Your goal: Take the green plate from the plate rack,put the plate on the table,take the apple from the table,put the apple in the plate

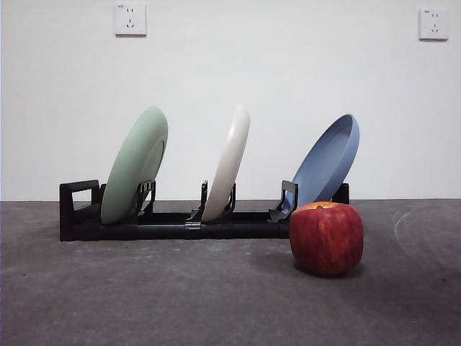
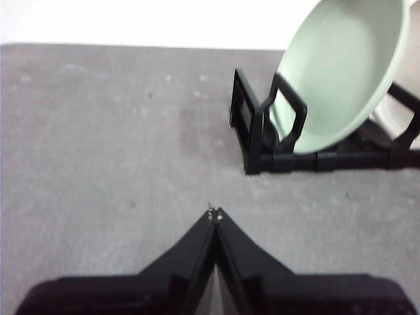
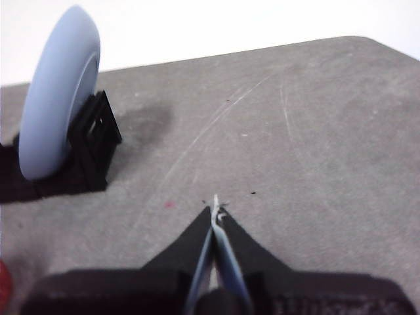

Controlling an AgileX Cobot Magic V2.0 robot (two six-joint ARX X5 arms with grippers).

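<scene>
Green plate leans in left end of black rack, not lifted yet. I guess it's stiff, light, bit slippery; I'd grab top rim. Apple on table, near right. Left gripper, right gripper: fingers pressed together, holding nothing.

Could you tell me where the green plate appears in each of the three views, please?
Front view: green plate leans in the plate rack's leftmost slot.
Left wrist view: upper right, by the rack's loop end.
Right wrist view: not in it; only the blue plate shows.
Shared landmark: the black rack.
</scene>
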